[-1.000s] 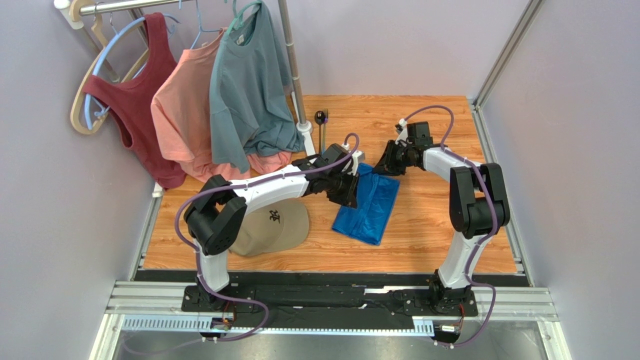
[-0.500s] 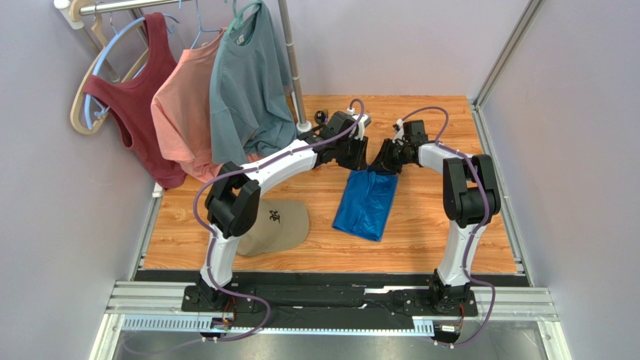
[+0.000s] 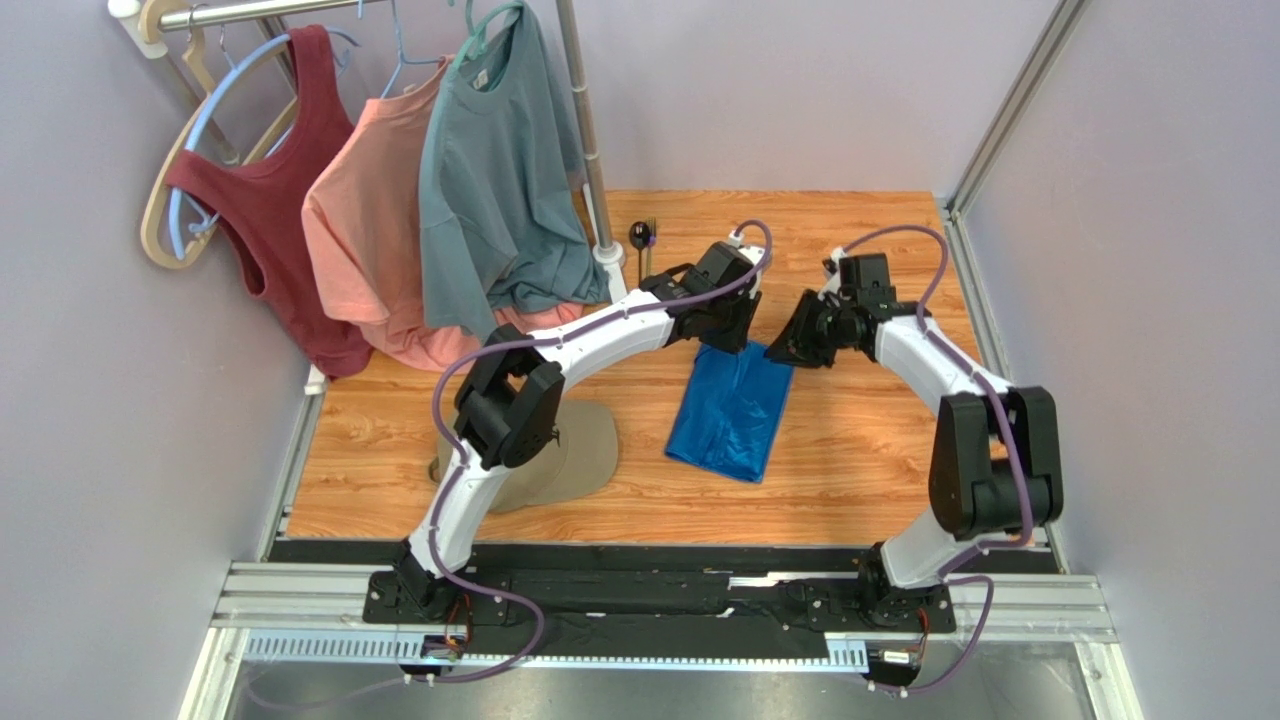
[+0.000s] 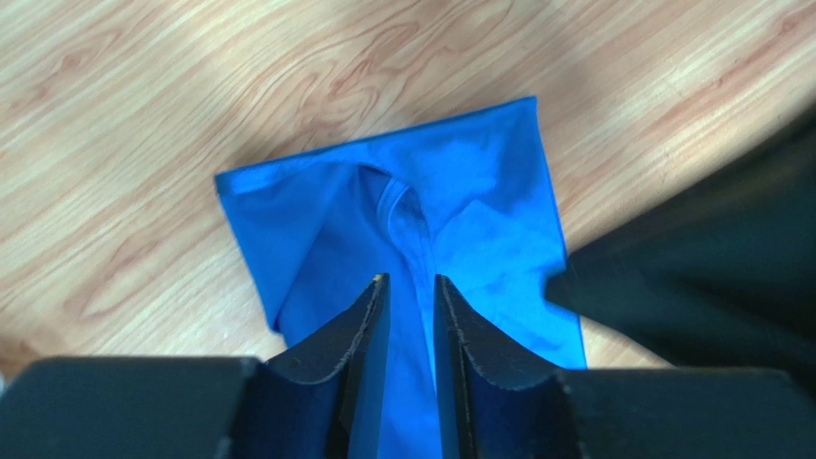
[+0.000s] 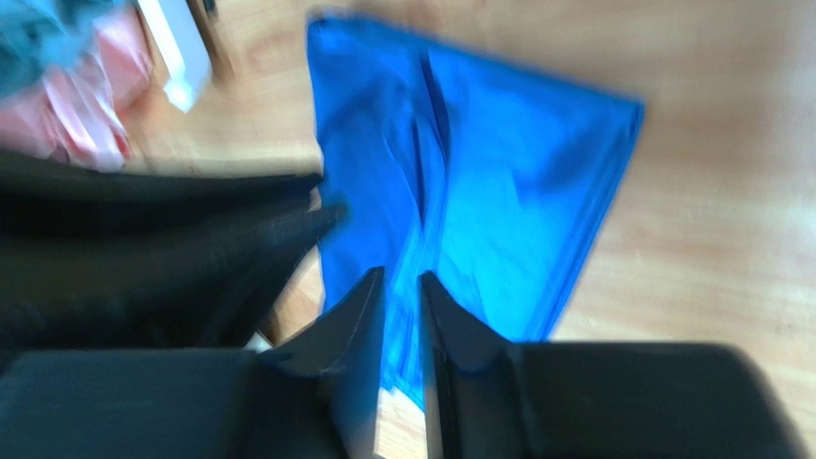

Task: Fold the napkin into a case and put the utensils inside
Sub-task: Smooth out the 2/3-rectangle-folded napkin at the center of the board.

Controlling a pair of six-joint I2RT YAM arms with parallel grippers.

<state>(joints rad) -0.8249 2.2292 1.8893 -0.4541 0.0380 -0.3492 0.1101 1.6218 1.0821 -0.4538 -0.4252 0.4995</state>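
Note:
The blue napkin lies folded into a narrow oblong in the middle of the wooden table, with a flap turned in at its far end. My left gripper hovers over the napkin's far edge. Its jaws stand a narrow gap apart, and only the cloth below shows between them. My right gripper is close beside it at the far right corner, also slightly open and holding nothing. Two utensils, a dark spoon and a fork, lie at the back by the rack's foot.
A clothes rack with a white foot stands at the back left, hung with red, pink and grey-teal tops. A tan cap lies left of the napkin, partly under my left arm's elbow. Walls close in both sides.
My left gripper left the napkin's left side, swung back and then right to its far edge. My right gripper shifted slightly right and nearer. The napkin stays flat.

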